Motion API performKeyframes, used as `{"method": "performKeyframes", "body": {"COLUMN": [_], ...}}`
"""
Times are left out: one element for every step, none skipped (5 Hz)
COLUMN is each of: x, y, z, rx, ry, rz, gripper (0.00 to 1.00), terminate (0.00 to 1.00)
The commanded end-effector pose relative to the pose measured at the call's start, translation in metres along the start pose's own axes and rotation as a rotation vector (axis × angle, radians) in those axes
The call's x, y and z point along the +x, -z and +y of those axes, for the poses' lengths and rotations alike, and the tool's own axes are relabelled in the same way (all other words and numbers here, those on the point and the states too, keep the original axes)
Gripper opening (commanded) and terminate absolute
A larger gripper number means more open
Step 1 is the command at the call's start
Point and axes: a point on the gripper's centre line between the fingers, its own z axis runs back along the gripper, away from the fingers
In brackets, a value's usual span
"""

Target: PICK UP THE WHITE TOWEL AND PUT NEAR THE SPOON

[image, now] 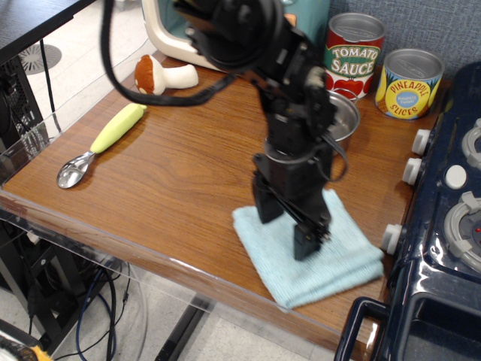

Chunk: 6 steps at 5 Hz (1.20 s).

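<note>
Near the counter's (173, 180) front right edge, we see the white towel (331, 256) lying flat, with the gripper (285, 229) planted on it, jaws spread wide. We find its middle hidden by the arm. Well apart, the spoon (101, 147) lies far left.

A brown wood-grain tabletop (173, 173) with a clear acrylic edge guard (98, 248) fills the centre of the view. A blue-grey textured fabric wall panel (443, 26) stands behind it. A dark navy toy stove with white knobs (443, 226) adjoins the table's right side. Pale speckled floor (98, 45) lies beyond the left edge; black cables (90, 301) hang beneath.
</note>
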Motion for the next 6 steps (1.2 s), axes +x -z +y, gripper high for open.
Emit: {"method": "performKeyframes", "body": {"x": [-0.042, -0.058, -0.076, -0.088, -0.102, -0.102], "y": [-0.007, -0.006, -0.011, -0.018, -0.024, -0.024], "z": [0.079, 0.106, 0.13, 0.15, 0.163, 0.161], "rx": [0.088, 0.125, 0.161, 0.228, 0.248, 0.228], "ry": [-0.192, -0.271, -0.357, -0.408, -0.463, -0.466], "rz": [0.019, 0.056, 0.079, 0.105, 0.123, 0.124], "gripper": [1.0, 1.0, 1.0, 1.0, 1.0, 1.0], "terminate": [0.0, 0.0, 0.0, 0.0, 0.0, 0.0]}}
